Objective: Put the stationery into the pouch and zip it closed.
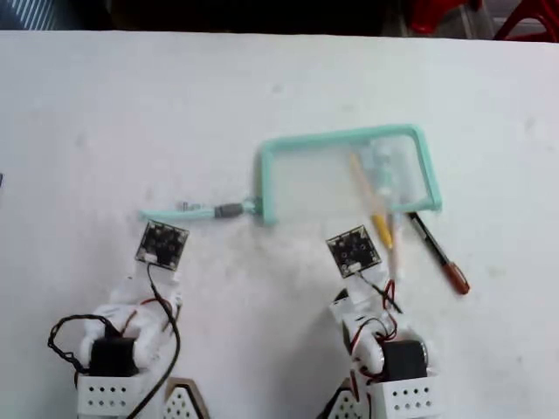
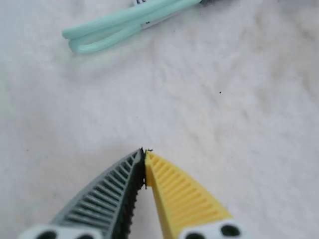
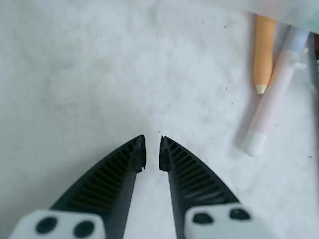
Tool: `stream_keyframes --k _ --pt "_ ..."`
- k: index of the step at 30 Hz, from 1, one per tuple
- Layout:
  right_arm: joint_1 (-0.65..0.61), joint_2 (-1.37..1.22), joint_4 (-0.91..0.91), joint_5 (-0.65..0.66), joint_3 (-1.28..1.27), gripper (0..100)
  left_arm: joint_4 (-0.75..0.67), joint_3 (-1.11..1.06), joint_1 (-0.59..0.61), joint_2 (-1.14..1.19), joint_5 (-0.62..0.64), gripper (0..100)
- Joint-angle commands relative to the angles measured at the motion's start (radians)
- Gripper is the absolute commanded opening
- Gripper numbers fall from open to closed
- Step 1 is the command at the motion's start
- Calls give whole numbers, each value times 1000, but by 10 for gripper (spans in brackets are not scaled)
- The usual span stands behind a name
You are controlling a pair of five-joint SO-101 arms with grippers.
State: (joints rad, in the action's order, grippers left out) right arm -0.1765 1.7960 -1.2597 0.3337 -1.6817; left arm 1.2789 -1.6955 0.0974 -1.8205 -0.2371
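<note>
The mint-trimmed pouch (image 1: 345,137) lies on the desk (image 1: 131,113), a yellow pencil (image 1: 382,225) and pale pen (image 3: 271,99) jutting from its near edge, a dark pen (image 1: 439,256) just beside it. The left end effector (image 2: 144,153), pressed together, points toward the pouch's strap (image 2: 124,25); the right end effector (image 3: 152,149), tips slightly parted, grips nothing

The table (image 1: 105,113) is white. The pouch (image 1: 348,136) has a mint-green border around a clear, milky body, and its strap (image 2: 124,24) is the same mint green. The pencil (image 3: 263,47) is orange-yellow. The pale pink pen (image 3: 273,99) has a white end, and the black pen (image 1: 437,251) has a reddish-brown end. The left gripper (image 2: 145,152) has one grey and one yellow ribbed jaw; the right gripper (image 3: 152,149) has ribbed black jaws.
</note>
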Motion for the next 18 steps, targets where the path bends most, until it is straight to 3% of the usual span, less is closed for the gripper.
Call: stream_keyframes --k 1,18 --pt "2 1 -5 0 -9 53 9 18 -5 -4 2 24" --pt "1 1 -5 3 -9 55 8 388 -12 -4 2 24"
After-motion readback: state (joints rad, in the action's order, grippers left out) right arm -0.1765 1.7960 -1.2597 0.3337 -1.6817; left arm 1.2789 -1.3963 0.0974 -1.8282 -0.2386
